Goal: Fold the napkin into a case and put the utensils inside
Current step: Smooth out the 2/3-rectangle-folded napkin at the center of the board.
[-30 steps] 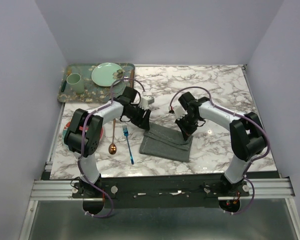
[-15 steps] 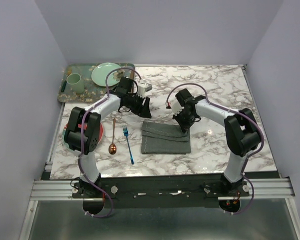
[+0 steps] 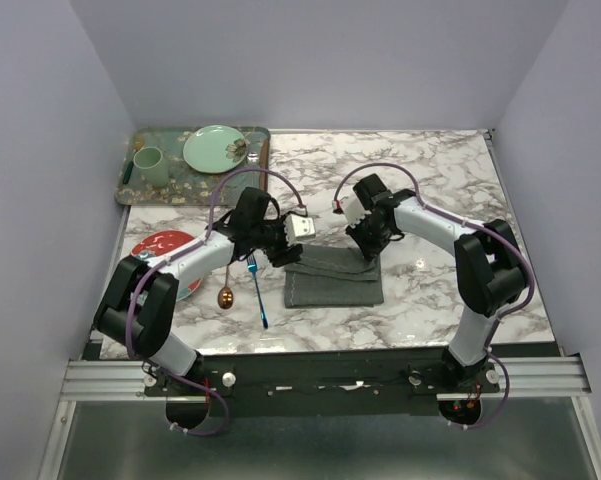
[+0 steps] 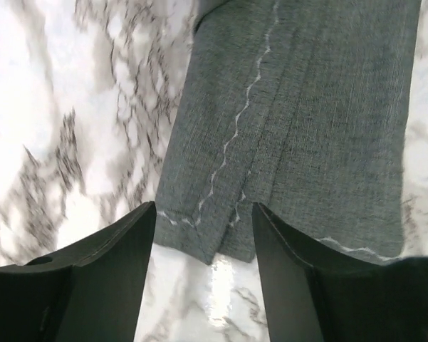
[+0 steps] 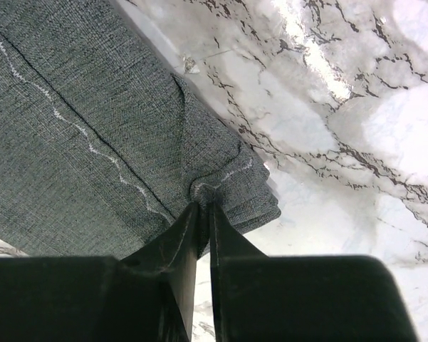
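The left claw has turned and risen a little, hovering above the napkin's left end, and the cloth, raised on one side a second ago, now lies flat on the surface as a folded grey band. This claw stands wide and holds nothing; the band's stitched corner lies below its fingers. The right claw is nearly closed, and a bunched fold of the cloth's far right corner is nipped at its tips. The blue fork and copper spoon lie just beside the left claw, away from the cloth. The napkin looks soft, light and limp, so it will likely sag and unfold if lifted by one point; pinching through all layers at the hemmed corners seems safest
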